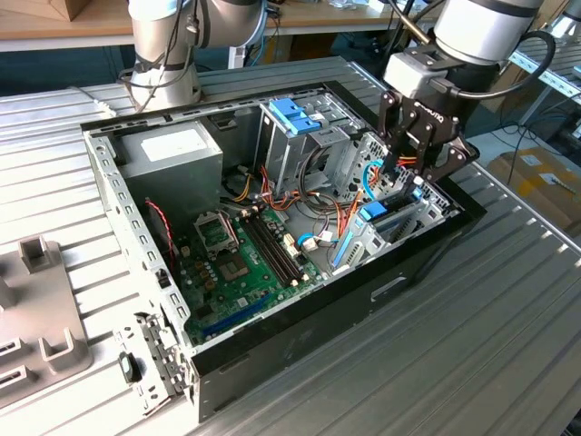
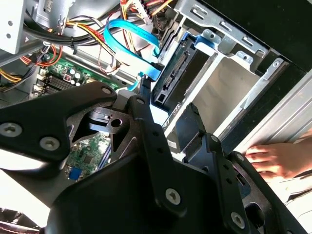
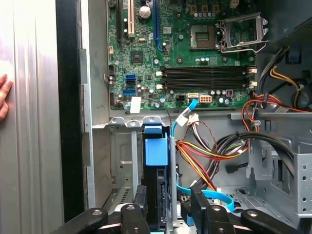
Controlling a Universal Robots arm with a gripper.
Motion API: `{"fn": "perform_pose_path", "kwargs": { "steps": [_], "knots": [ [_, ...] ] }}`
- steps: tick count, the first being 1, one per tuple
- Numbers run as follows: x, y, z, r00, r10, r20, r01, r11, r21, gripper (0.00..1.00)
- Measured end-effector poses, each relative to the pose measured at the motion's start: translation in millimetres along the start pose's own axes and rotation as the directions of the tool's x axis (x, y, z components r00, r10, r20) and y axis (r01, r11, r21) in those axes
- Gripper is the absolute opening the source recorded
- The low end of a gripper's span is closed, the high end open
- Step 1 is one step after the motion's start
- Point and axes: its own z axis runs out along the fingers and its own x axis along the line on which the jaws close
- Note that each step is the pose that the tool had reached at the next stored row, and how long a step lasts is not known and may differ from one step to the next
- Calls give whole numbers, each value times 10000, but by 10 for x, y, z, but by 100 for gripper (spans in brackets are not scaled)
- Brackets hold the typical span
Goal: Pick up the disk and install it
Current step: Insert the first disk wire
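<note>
Gripper [image 3: 168, 207] sits spread open astride the disk [image 3: 157, 187], clamping nothing, disk on edge in the drive bay [image 3: 122, 156] at the exterior view's right; seating probably needs a straight push along the rails, clear of the blue SATA cable [image 3: 181, 115].

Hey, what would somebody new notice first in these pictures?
The open computer case on the metal table, its green motherboard bare. At its end on the exterior view's right, the gripper hangs over the drive bay, where the disk stands on edge. A person's hand rests beside the case.
</note>
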Motion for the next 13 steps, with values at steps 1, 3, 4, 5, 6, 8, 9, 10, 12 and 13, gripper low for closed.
{"fn": "perform_pose_path", "kwargs": {
  "steps": [1,3,4,5,6,8,9,10,12,13],
  "knots": [
    [-8,-1,-2,10000,0,-1,0,10000,0,49],
    [-21,-5,-3,10000,0,0,0,10000,-1,49],
    [-32,-28,-3,10000,0,-1,0,10000,0,49],
    [-38,-42,-3,10000,0,0,0,10000,0,49],
    [-42,-52,-3,10000,0,1,0,10000,0,49],
    [-51,-72,-3,10000,-1,2,1,10000,0,49],
    [-55,-89,-3,10000,0,1,0,10000,0,49],
    [-57,-107,-2,10000,0,2,0,10000,0,49],
    [-61,-146,8,10000,0,4,0,10000,0,49],
    [-61,-149,29,10000,2,2,-2,10000,0,49]
  ]
}}
